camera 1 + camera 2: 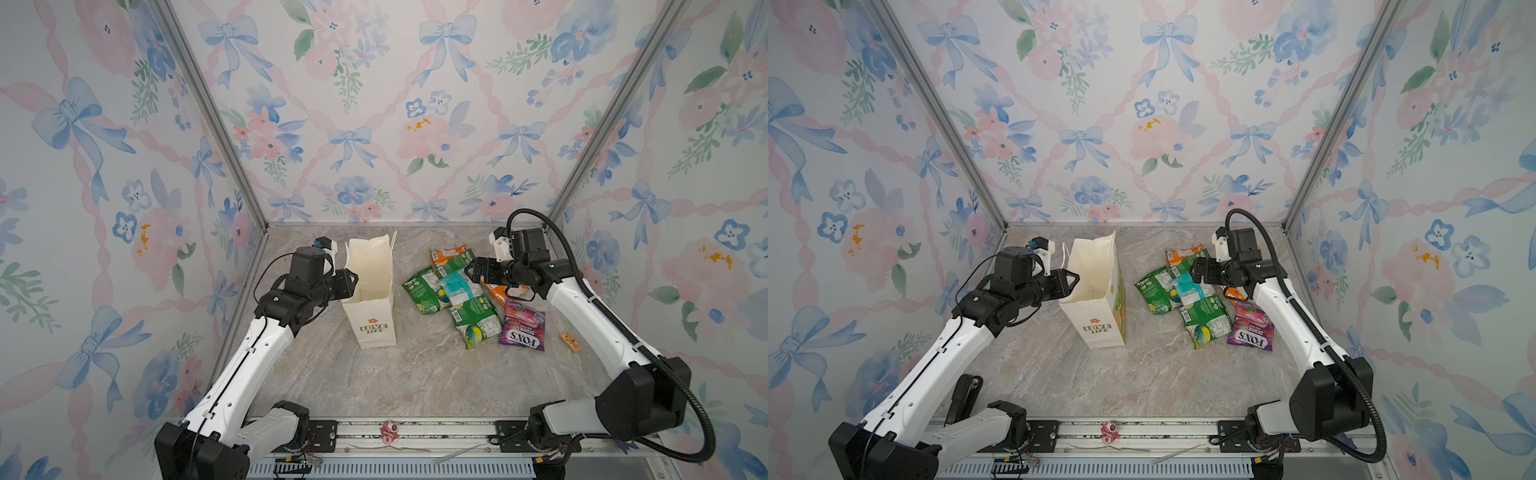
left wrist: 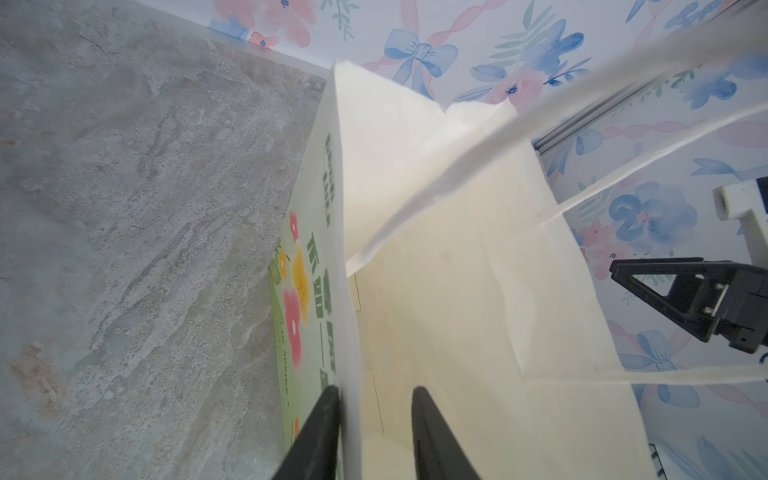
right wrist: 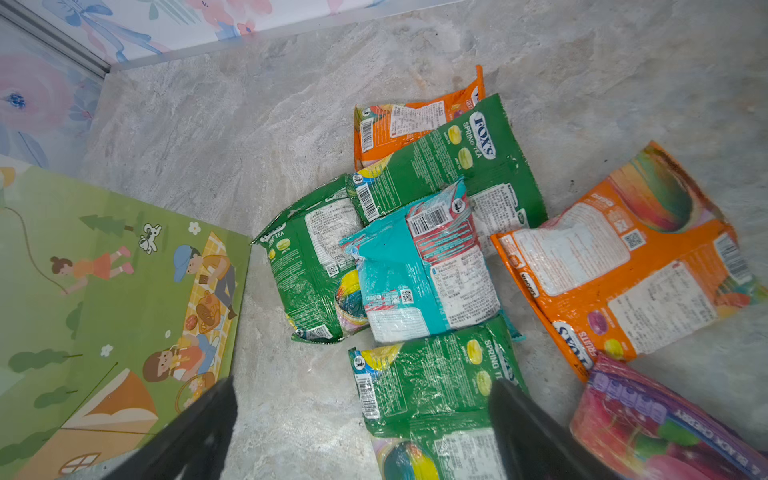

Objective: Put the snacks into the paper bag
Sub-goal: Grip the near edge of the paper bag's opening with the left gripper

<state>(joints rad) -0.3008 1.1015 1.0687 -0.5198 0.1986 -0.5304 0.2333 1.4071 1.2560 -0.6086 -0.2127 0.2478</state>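
We see soft, even light and only faint shadows on the surface (image 1: 415, 374). Glare streaks the snacks (image 3: 424, 266). The handles (image 2: 457, 166) close to the left wrist lens are blurred.

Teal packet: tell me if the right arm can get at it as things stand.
Probably yes. The teal packet lies on top of the green packets with nothing over it. The right gripper hangs open over the pile, jaws spread wide, and nothing stands between them.
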